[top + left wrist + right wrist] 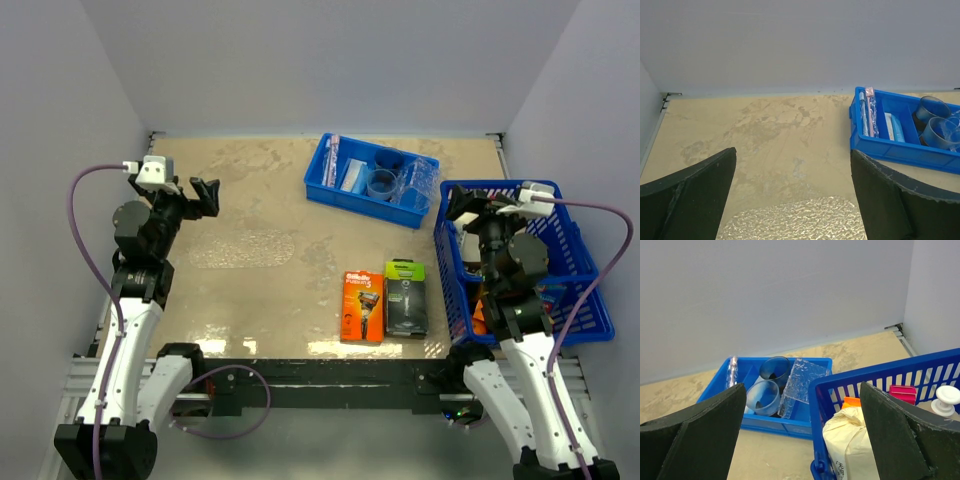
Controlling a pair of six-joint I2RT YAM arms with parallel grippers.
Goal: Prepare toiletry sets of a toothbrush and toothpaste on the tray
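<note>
Top external view shows the tray [243,250] bare; toothbrush [331,160] and toothpaste [352,177] lie in the bin [360,207]; left gripper [206,192] and right gripper [462,205] have fingers released, empty.

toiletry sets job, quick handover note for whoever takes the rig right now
Left hand: open, empty, above the table's left side.
Right hand: open, empty, above the blue basket.
Toothbrush, toothpaste and cups all sit in the blue bin.
Tray: on the table near the left hand, nothing on it.
Done: nothing placed yet.
Left: move toothbrush and toothpaste onto the tray.
</note>
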